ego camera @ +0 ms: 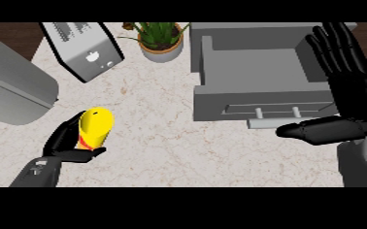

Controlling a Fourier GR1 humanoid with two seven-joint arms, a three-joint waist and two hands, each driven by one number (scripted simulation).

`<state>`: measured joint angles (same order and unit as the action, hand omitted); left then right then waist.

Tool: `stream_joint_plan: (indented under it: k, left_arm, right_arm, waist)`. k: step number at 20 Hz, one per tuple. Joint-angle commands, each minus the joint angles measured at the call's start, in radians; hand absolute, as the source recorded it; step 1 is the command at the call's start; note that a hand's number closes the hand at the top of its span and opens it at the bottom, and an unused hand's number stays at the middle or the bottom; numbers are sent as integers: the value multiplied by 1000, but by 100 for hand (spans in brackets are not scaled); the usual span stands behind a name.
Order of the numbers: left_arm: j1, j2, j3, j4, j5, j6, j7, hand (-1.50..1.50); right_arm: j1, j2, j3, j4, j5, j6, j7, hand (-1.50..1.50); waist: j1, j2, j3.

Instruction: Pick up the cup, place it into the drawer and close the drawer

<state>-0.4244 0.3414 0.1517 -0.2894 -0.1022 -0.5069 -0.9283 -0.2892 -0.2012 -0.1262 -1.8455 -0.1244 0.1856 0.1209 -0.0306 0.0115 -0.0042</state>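
Observation:
A yellow cup [96, 124] with a red band lies tilted in my left hand [66, 144] at the lower left, fingers and thumb curled round it. The grey drawer [254, 65] stands pulled open at the upper right, its inside bare, with a front panel and handle [276, 112] facing me. My right hand [342, 73] is open at the right edge, fingers straight and pointing up beside the drawer's right wall, thumb stretched left below the drawer front.
A silver computer tower sits at the top left, with a potted plant [162, 41] beside it. A grey rounded appliance [22, 89] fills the left edge. Marble counter [158, 126] lies between the cup and the drawer.

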Motion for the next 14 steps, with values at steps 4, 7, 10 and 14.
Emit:
stream_joint_plan:
  k: [4,7,10,14]
  left_arm:
    - [29,-15,21,-57,0,82,-290,150]
    - [-8,-65,61,-47,20,234,-279,150]
    - [-21,-134,170,-46,109,409,-243,150]
    - [-26,-199,244,-75,182,452,-298,150]
  right_arm:
    - [7,-9,13,-18,20,4,8,-150]
    - [-20,-26,-28,6,-19,14,5,-150]
    - [14,-14,-17,-31,-31,19,13,-150]
    - [55,-3,-32,-42,-39,14,-4,-150]
  waist:
    - [3,1,-3]
    - [1,2,-1]
    - [-2,-1,-1]
    - [5,-5,1]
